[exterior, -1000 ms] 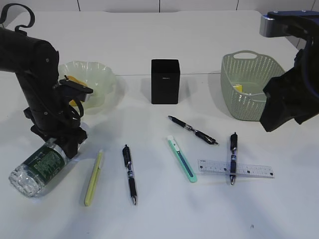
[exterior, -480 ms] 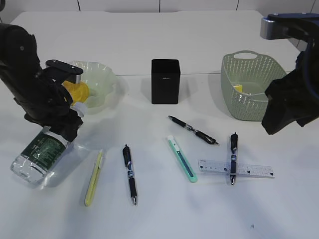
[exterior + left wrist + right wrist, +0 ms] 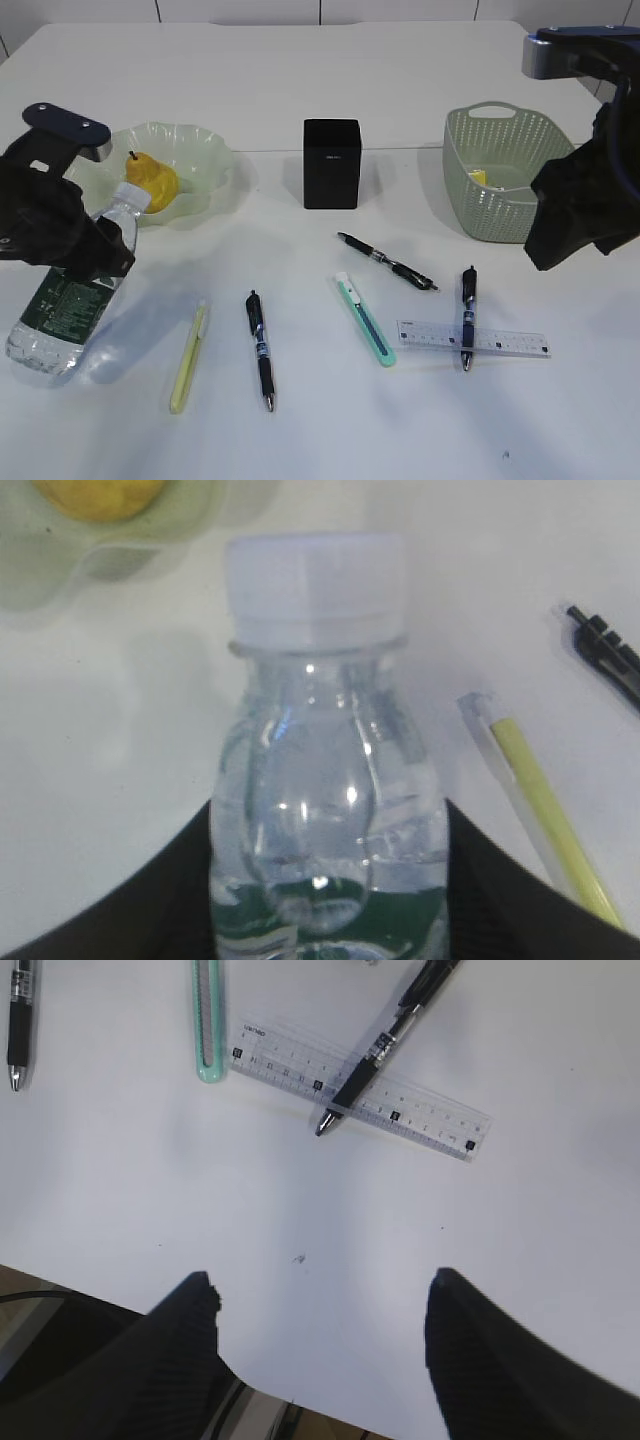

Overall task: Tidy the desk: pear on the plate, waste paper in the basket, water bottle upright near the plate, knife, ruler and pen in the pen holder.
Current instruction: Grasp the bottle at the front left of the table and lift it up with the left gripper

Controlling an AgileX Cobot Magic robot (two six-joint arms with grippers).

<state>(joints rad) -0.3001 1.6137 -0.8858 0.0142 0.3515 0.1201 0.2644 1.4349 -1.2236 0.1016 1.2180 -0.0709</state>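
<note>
**Bottle gripped at a slant, cap toward the plate**

Jaws of the left gripper (image 3: 330,920) clasped the water bottle (image 3: 72,290) around its green label, whose writing was too small to read. Its long axis leaned, white cap (image 3: 315,580) up toward the plate (image 3: 205,150) holding the pear (image 3: 150,180). Right gripper (image 3: 320,1330) hung spread and empty above the ruler (image 3: 365,1090)

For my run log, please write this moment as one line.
left gripper: shut on water bottle, tilted | right gripper: open, empty | pear: on plate
</note>
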